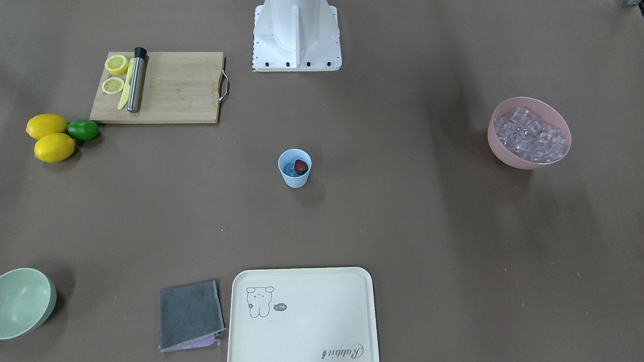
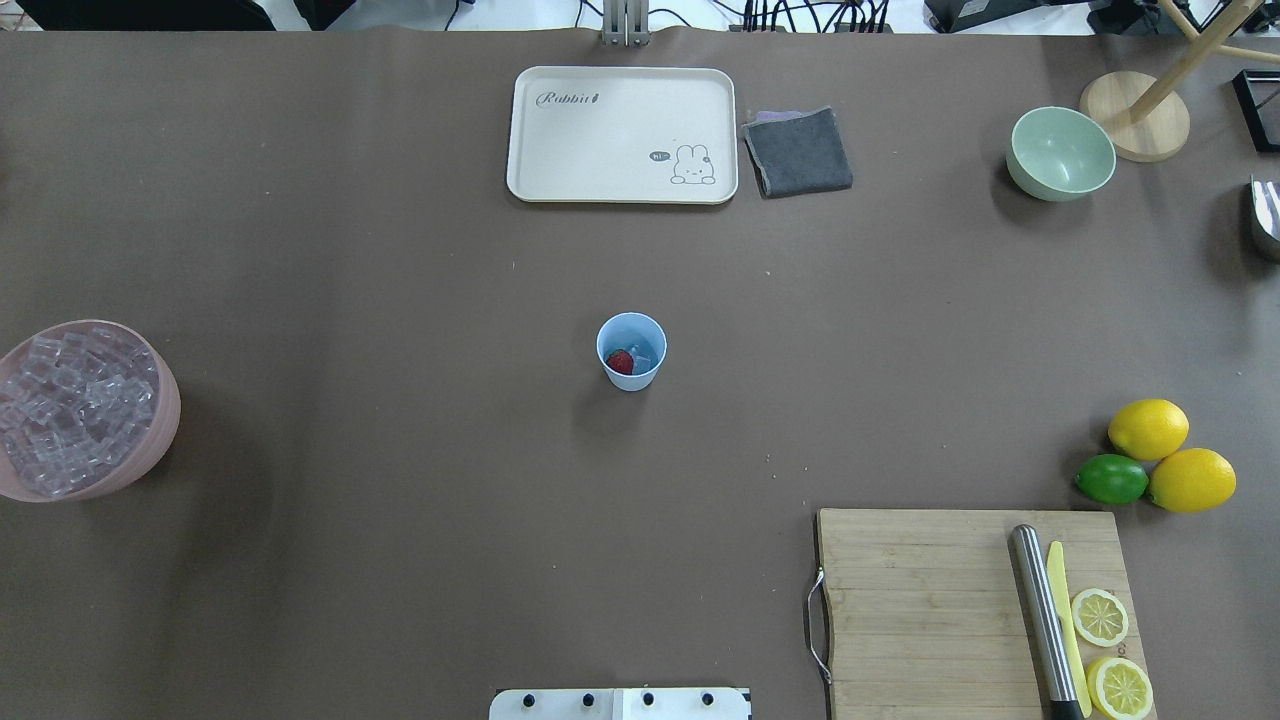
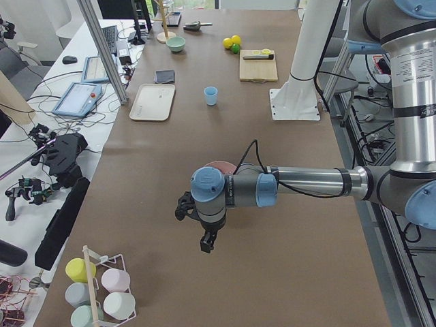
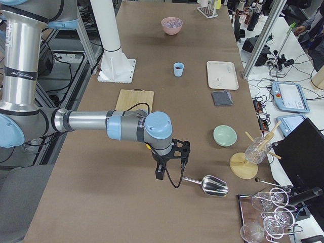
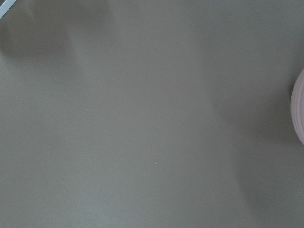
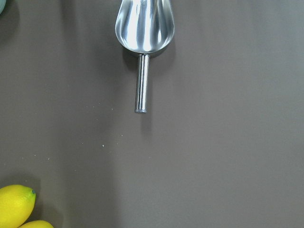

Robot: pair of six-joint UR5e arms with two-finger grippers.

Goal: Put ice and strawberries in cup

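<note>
- light blue plastic tumbler: upright at mid-table. It contains one red strawberry with green top and a few clear glassy ice cubes alongside.
- pink plastic bowl: far out toward the table's left end, heaped with more such cubes.
- left end effector: pointing down above the table, on the near side of the pink bowl in the left-end view. Fully open.
- right end effector: hanging above the table near a steel scoop, apart from it. Fully open.
</note>
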